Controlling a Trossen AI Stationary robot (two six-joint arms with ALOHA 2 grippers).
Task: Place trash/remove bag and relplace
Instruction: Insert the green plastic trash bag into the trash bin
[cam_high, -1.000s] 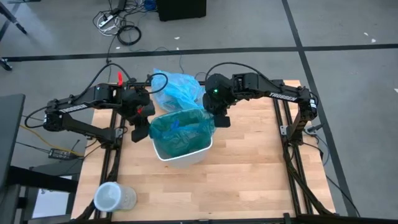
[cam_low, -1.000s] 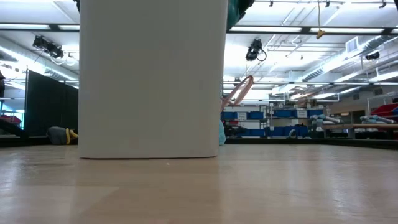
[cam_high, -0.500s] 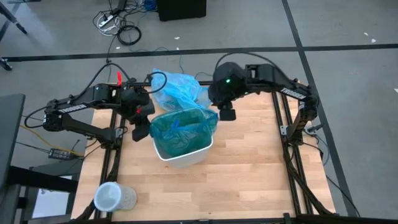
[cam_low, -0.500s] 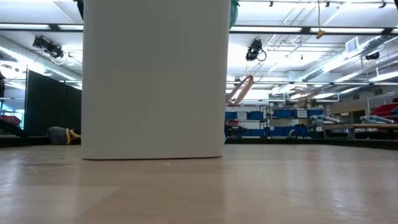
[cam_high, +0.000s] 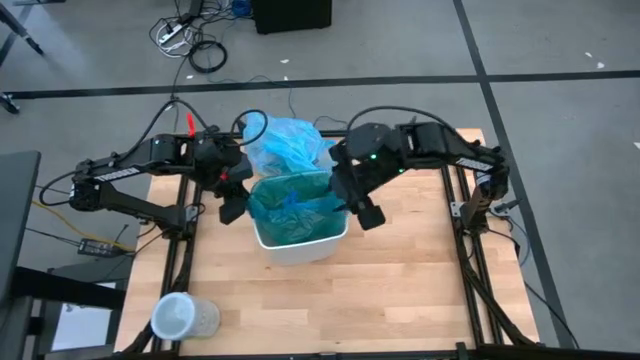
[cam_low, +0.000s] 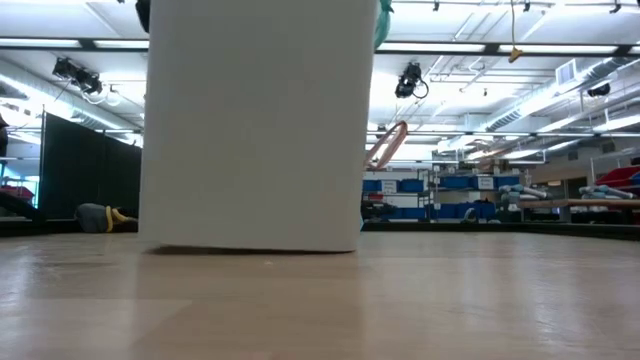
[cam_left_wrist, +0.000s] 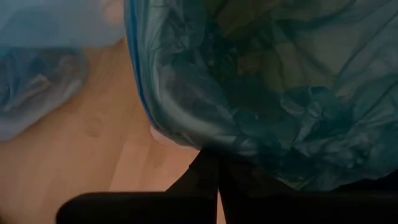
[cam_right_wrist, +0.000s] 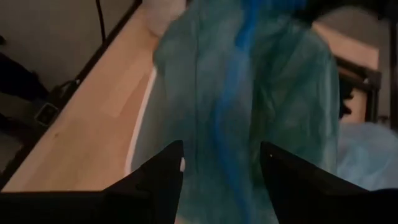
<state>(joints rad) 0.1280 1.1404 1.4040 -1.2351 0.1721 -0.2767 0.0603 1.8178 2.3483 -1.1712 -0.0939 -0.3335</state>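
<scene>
Overhead camera looks straight down on the desk (cam_high: 400, 280) and both arms; a desk-level camera faces the room, its frame filled by the nearby white bin (cam_low: 255, 120). Both wrist cameras sit close above that bin's teal liner (cam_left_wrist: 280, 93).

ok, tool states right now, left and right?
Left tool: closed on the teal bag at the bin rim.
Right tool: open, over the bag.

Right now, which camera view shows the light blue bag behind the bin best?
The high view: the light blue bag lies whole in it, crumpled on the table beyond the white bin. The left wrist view shows only part of it, blurred. The right wrist view catches a pale edge. The low view hides it behind the bin.
</scene>
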